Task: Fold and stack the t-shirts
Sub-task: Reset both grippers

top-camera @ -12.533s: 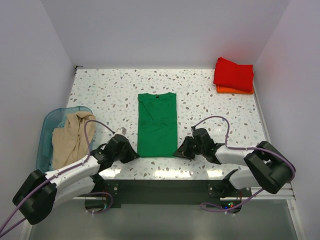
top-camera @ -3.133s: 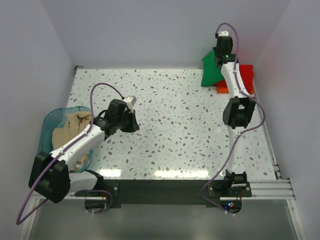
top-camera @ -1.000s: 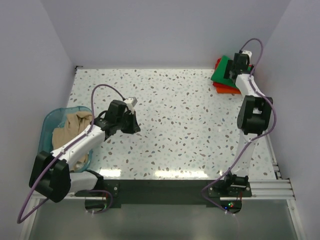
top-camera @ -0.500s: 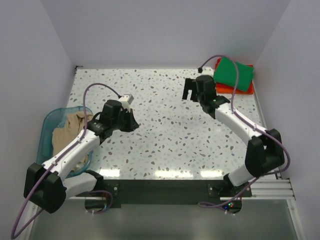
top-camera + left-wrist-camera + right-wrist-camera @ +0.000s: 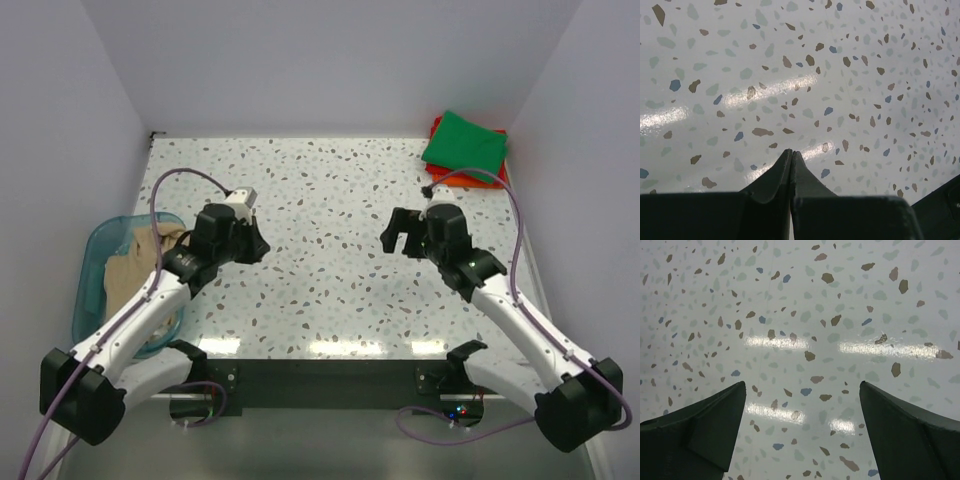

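Observation:
A folded green t-shirt [image 5: 465, 146] tops the stack at the table's far right corner, with the red t-shirt [image 5: 437, 128] and orange t-shirt [image 5: 488, 182] showing as edges beneath it. The beige t-shirt [image 5: 135, 272] lies crumpled in the teal bin at the left. My left gripper [image 5: 257, 245] is shut and empty, hovering over the speckled table right of the bin; its fingertips [image 5: 791, 153] touch each other. My right gripper [image 5: 396, 235] is open and empty above the table's middle right, its fingers [image 5: 720, 415] spread wide over bare tabletop.
The translucent teal bin [image 5: 97, 248] stands at the table's left edge. White walls close in the table on the left, back and right. The speckled tabletop [image 5: 330, 200] lies between the two arms.
My right arm has pulled back from the far-right stack toward the table's middle, leaving the green t-shirt on top of the pile. The left arm shifted slightly left and rose.

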### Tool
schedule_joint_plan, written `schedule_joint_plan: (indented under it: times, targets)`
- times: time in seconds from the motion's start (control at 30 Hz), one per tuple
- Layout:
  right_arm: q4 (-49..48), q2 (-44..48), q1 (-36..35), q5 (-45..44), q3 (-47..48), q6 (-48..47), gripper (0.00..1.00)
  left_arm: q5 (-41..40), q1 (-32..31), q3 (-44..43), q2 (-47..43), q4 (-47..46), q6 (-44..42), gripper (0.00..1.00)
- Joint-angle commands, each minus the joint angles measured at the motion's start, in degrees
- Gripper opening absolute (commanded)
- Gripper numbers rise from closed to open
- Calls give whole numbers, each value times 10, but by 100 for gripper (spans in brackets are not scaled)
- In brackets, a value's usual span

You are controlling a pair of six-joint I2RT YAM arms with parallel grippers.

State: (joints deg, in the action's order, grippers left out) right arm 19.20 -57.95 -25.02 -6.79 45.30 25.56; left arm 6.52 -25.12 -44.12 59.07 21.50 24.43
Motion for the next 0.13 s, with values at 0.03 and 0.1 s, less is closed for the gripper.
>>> schedule_joint_plan:
  times: [0.03, 0.1]
  targets:
    - [28, 19, 1, 18, -11, 10, 99, -20, 5, 7, -21, -7, 0, 4]
    - [34, 18, 1, 16, -6, 12, 99, -23, 5, 8, -25, -6, 1, 4]
